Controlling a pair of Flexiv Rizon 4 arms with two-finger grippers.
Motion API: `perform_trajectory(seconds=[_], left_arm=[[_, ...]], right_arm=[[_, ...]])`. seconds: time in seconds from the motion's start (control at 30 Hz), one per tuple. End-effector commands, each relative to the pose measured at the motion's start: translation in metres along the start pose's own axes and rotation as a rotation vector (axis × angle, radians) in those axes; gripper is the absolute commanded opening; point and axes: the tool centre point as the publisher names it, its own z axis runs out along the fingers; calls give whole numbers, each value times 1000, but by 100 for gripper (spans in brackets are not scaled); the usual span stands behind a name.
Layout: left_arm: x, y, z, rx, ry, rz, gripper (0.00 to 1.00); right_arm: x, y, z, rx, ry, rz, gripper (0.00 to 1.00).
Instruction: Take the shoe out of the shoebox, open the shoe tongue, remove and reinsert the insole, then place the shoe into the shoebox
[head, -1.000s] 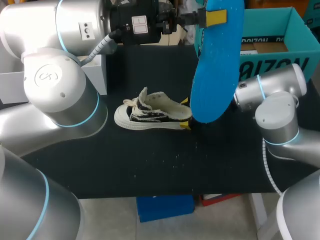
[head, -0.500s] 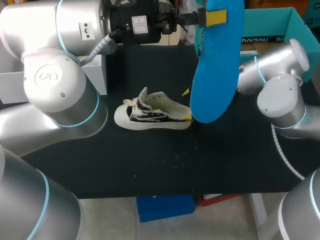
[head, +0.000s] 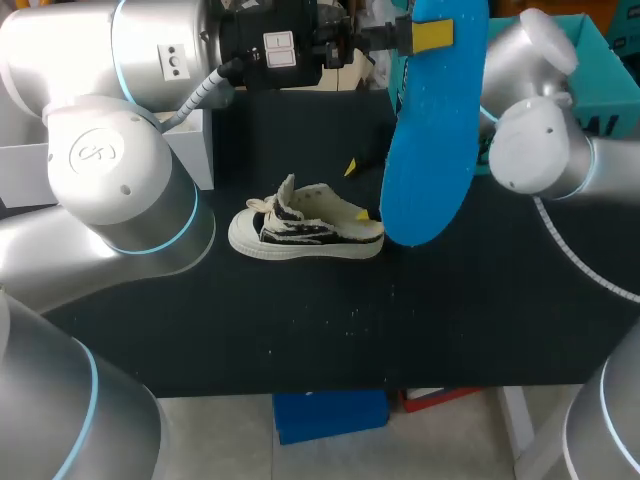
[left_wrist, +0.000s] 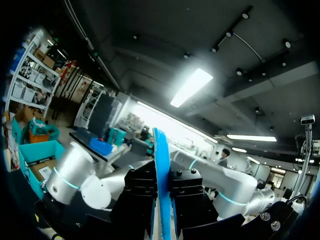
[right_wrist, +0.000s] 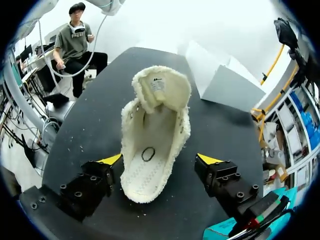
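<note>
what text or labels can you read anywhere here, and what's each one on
On the shoebox wall: white print, mostly hidden behind the right arm; unreadable.
On the shoe: a tongue label, too small to read.
On the insole: no print visible.
Nothing is clear enough to quote.

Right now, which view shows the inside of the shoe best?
The right wrist view: it looks straight into the shoe, tongue folded back, ahead of the open right gripper. The head view shows it only side-on. The left wrist view shows none of it, just the blue insole edge-on.
</note>
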Motion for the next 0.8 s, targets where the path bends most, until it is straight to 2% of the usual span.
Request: perform_trajectory(seconds=[0.03, 0.1, 0.17, 0.27, 0.4, 0.6, 0.7, 0.8], left_arm=[[0, 0, 2, -1, -3, -1, 0], [0, 0, 2, -1, -3, -1, 0], [0, 0, 2, -1, -3, -1, 0], [0, 0, 2, -1, -3, -1, 0], [0, 0, 2, -1, -3, -1, 0], [0, 0, 2, -1, -3, -1, 0], [0, 0, 2, -1, -3, -1, 0], [0, 0, 2, -1, -3, -1, 0]], right_arm=[[-10, 12, 6, 276, 22, -9, 77], [-12, 16, 10, 313, 33, -17, 72], [-13, 20, 14, 327, 38, -19, 71], [-15, 23, 21, 354, 55, -21, 73], [-17, 30, 31, 378, 75, -21, 83], [-25, 34, 42, 444, 108, -30, 84], [-27, 34, 47, 457, 122, -20, 77], [-27, 36, 52, 468, 135, -12, 65]])
